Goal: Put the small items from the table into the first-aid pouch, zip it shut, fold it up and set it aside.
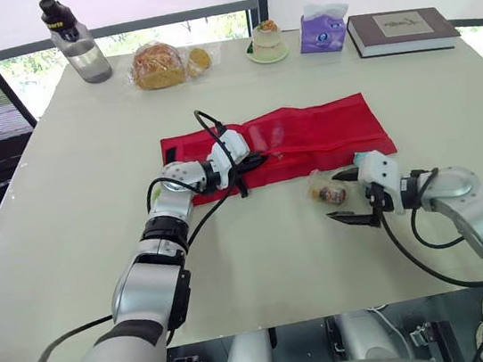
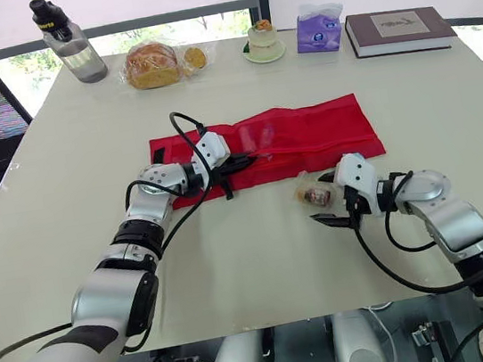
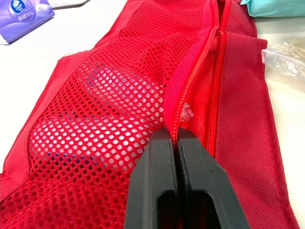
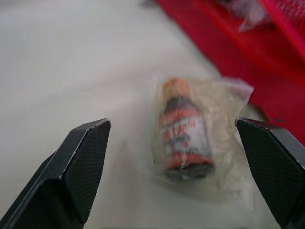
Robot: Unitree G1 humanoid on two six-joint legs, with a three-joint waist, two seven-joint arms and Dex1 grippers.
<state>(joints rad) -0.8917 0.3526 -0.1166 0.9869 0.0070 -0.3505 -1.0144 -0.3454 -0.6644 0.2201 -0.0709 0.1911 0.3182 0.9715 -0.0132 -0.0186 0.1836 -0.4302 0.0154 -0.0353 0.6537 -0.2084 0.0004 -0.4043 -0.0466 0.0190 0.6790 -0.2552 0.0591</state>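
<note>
The red first-aid pouch point(image 1: 316, 134) lies unfolded in the middle of the table, its mesh pocket point(image 3: 109, 105) facing up and the zipper point(image 3: 217, 71) open. My left gripper point(image 1: 254, 157) is shut on the pouch's zipper edge near its middle; its black fingers point(image 3: 159, 181) are pressed together there. A small brown bottle in a clear plastic bag point(image 4: 183, 138) lies on the table just in front of the pouch. My right gripper point(image 1: 341, 196) is open, with one finger on each side of the bagged bottle point(image 1: 327, 191), not touching it.
Along the far edge stand a water bottle point(image 1: 76, 44), a bagged bread point(image 1: 159, 65), a small cup on a saucer point(image 1: 267, 40), a purple tissue pack point(image 1: 322, 31) and a brown book point(image 1: 400, 31). Bare tabletop point(image 1: 270, 258) runs along the near side.
</note>
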